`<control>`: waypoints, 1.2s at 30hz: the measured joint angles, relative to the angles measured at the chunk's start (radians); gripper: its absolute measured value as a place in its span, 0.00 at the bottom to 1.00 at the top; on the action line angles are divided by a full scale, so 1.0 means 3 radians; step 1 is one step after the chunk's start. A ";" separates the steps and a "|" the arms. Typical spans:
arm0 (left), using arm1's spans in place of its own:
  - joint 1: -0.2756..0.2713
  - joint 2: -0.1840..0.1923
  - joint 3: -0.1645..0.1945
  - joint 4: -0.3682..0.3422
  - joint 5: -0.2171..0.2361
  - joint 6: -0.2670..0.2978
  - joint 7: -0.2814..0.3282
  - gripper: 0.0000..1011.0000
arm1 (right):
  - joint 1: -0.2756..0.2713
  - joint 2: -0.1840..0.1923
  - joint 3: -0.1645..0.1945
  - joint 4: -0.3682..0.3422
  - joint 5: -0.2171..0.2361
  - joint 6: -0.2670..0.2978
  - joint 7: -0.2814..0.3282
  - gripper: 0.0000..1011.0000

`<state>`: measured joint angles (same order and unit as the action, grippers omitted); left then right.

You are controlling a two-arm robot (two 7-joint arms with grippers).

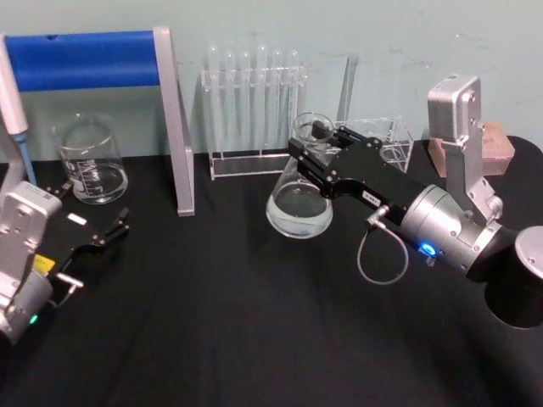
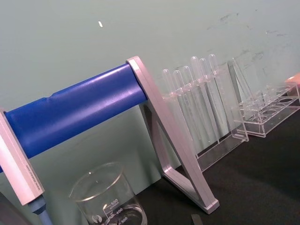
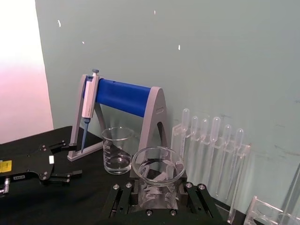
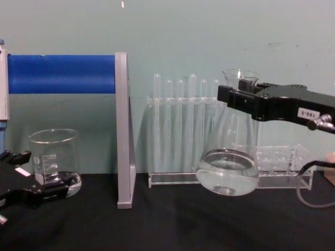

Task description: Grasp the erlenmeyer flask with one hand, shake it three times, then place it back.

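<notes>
gripping erlenmeyer flask (image 1: 299, 212) neck: right gripper (image 1: 316, 146) fingers | axis tilted, mouth up | left gripper (image 1: 119, 226) open

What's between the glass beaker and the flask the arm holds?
In the chest view: the blue-barred stand's grey metal upright, left of the clear conical flask in the right gripper.

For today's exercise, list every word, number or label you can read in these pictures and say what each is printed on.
"500", "400", "300": white graduation numbers on the clear straight-sided glass beaker.
White label on the black right gripper, shut on the clear conical glass erlenmeyer flask: blurred digits, roughly "188-5".
Yellow label on the black left gripper: too blurred to read.
</notes>
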<state>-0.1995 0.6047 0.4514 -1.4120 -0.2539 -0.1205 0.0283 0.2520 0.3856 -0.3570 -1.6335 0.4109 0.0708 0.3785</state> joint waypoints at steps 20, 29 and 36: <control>0.0000 0.0000 0.0000 0.0000 0.0000 0.0000 0.0000 0.99 | 0.0007 0.0006 -0.0015 0.0008 0.0007 0.0016 -0.0002 0.44; 0.0000 0.0000 0.0000 0.0000 0.0000 0.0000 0.0000 0.99 | 0.0006 0.0004 -0.0017 0.0012 0.0007 0.0014 -0.0007 0.44; 0.0000 0.0000 0.0000 0.0000 0.0000 0.0000 0.0000 0.99 | 0.0006 0.0005 -0.0017 0.0012 0.0007 0.0015 -0.0010 0.44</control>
<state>-0.1995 0.6047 0.4514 -1.4120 -0.2539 -0.1205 0.0283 0.2538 0.3871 -0.3620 -1.6300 0.4129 0.0753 0.3756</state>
